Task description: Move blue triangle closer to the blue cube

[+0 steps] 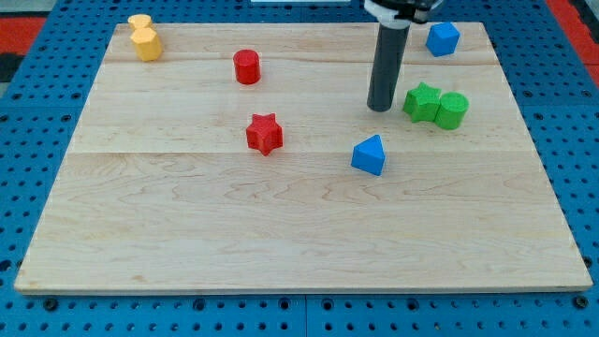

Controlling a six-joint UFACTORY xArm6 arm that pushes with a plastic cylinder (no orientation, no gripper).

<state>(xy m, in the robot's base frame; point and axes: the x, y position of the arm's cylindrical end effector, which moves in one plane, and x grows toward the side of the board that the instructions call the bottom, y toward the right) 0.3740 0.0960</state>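
Tip (379,109) of your rod stands on the board (281,243), holding nothing and touching no block. It is a plain rod end, so it has no jaws that could be wide or narrow; it can only push. It is above the blue triangle (369,155) in the view, near it but clearly apart, and just to the left of the green star (422,101).

You find the blue triangle a little right of the board's centre. The blue cube (442,38) is near the top right corner, well apart from it. Between them, slightly to the right, lie the green star and the green cylinder (452,110), which touch each other.

As I judge it, the tip is now on the wrong side for the push. To send the triangle toward the cube, you must press from the triangle's lower left face, so the tip should first go around the triangle, without touching it, to the view's bottom.

The straight way from triangle to cube runs close to the green pair. A push that goes too much to the right can hit the star and carry it along. It seems safer to me to push mostly upward first.

The red star (265,133), the red cylinder (247,66) and the yellow blocks (144,37) at the top left are far from this path and need no attention.
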